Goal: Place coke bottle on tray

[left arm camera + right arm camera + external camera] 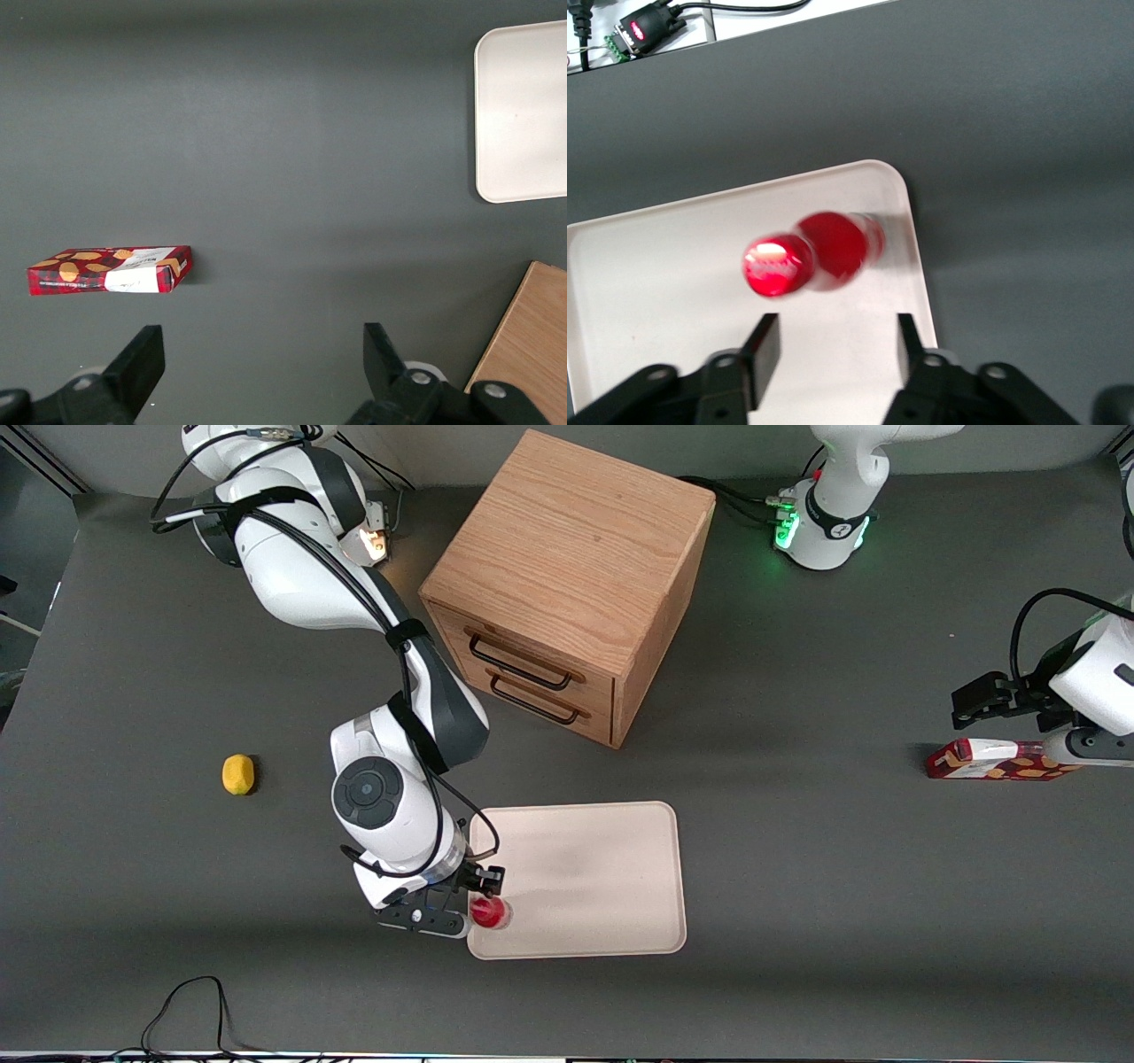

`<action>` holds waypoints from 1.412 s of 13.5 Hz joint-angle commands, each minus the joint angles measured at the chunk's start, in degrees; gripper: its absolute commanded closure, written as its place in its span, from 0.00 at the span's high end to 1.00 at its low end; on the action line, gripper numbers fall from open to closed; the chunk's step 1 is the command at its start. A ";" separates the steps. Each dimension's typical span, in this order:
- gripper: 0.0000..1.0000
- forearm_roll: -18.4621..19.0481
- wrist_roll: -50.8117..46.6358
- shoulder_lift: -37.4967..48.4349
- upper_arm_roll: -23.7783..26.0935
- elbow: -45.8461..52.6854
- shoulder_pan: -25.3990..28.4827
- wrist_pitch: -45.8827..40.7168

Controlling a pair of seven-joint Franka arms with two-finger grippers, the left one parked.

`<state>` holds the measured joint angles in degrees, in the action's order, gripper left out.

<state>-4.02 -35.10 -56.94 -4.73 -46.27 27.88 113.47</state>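
Note:
The coke bottle (490, 912) stands upright on the cream tray (594, 868), in the tray corner nearest the front camera at the working arm's end. In the right wrist view its red cap (777, 265) and red body (837, 248) sit on the tray (656, 283) near its rounded corner. My gripper (474, 901) is open and empty, right beside and slightly above the bottle. Its fingers (764, 347) are spread apart and hold nothing, with the bottle clear of them. The tray's edge also shows in the left wrist view (523, 115).
A wooden two-drawer cabinet (567, 584) stands farther from the front camera than the tray. A yellow lemon (237, 773) lies toward the working arm's end. A flat red snack box (992, 760) lies toward the parked arm's end, also in the left wrist view (111, 270).

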 commanded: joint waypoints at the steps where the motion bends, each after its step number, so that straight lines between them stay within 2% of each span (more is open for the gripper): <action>1: 1.00 -0.37 -1.29 -0.81 -0.36 1.89 0.42 -0.27; 6: 1.00 -0.37 -1.29 0.59 -0.45 0.48 0.42 -0.88; 9: 1.00 -0.55 -0.50 5.58 -0.54 -2.92 0.07 -8.58; 11: 1.00 -0.98 0.37 13.65 -0.54 -12.64 -0.10 -9.32; 16: 1.00 -1.25 9.41 34.74 -1.15 -37.26 -1.59 -8.97; 19: 1.00 -1.25 16.79 47.49 -4.39 -50.98 -2.39 -8.97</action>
<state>-4.04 -23.70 -21.13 -7.05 -82.90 25.54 102.73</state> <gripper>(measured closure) 0.000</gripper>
